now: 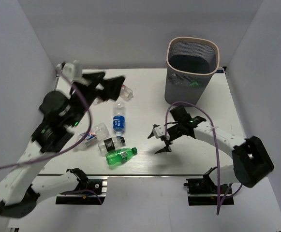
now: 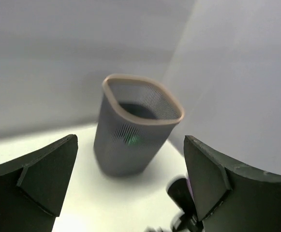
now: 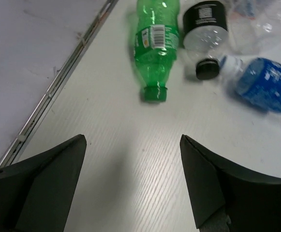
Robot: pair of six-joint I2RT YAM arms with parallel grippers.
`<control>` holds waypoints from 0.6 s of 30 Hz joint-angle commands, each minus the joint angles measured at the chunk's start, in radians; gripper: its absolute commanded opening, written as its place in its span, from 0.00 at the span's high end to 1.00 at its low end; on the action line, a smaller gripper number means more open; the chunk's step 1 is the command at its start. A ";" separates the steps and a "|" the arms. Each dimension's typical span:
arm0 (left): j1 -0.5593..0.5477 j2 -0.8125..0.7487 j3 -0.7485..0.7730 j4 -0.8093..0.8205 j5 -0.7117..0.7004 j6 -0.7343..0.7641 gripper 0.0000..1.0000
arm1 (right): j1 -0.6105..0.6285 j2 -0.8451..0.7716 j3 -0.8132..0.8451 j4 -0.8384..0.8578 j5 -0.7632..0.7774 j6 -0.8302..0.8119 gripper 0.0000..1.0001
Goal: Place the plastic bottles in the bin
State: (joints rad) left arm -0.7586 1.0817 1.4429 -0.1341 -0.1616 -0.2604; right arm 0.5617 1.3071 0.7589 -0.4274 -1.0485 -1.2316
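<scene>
The bin (image 1: 191,72), dark mesh with a beige rim, stands at the far right; something green shows through its mesh (image 2: 130,140). Several plastic bottles lie at left centre: a green one (image 1: 121,155) (image 3: 155,43), a black-labelled one (image 1: 111,144) (image 3: 205,24), a blue-labelled one (image 1: 119,123) (image 3: 266,82) and a clear one (image 1: 96,131). Another clear bottle (image 1: 126,93) lies beside my left gripper (image 1: 115,89) (image 2: 130,140), which is raised, open and empty, facing the bin (image 2: 135,130). My right gripper (image 1: 160,141) (image 3: 133,140) hangs open and empty over bare table, right of the green bottle's cap.
White walls close in the table on the left, back and right. A metal strip (image 3: 58,82) runs along the table's near edge. Part of the right arm (image 2: 181,193) shows in the left wrist view below the bin. A crumpled bottle (image 1: 82,141) lies by the left arm.
</scene>
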 commanded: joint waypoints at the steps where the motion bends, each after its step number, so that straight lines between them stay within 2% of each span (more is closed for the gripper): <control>1: -0.001 -0.140 -0.174 -0.434 -0.159 -0.133 0.00 | 0.104 0.113 0.083 0.102 0.079 -0.005 0.17; 3: -0.001 -0.205 -0.255 -0.586 -0.179 -0.210 0.00 | 0.179 0.158 0.112 0.146 0.119 0.032 0.17; 4: -0.001 -0.233 -0.278 -0.622 -0.188 -0.274 0.00 | 0.213 0.225 0.129 0.171 0.139 0.076 0.18; 7: -0.001 -0.310 -0.352 -0.693 -0.188 -0.342 0.00 | 0.274 0.321 0.175 0.286 0.228 0.230 0.21; 9: -0.001 -0.330 -0.361 -0.716 -0.179 -0.342 0.00 | 0.291 0.368 0.203 0.332 0.289 0.268 0.22; 13: -0.001 -0.309 -0.361 -0.798 -0.170 -0.342 0.00 | 0.331 0.481 0.298 0.262 0.332 0.276 0.25; 18: -0.001 -0.322 -0.328 -0.857 -0.213 -0.333 0.00 | 0.379 0.540 0.316 0.315 0.367 0.325 0.28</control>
State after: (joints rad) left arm -0.7586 0.7815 1.0668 -0.9264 -0.3325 -0.5846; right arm 0.9100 1.8305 1.0370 -0.1509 -0.7094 -0.9520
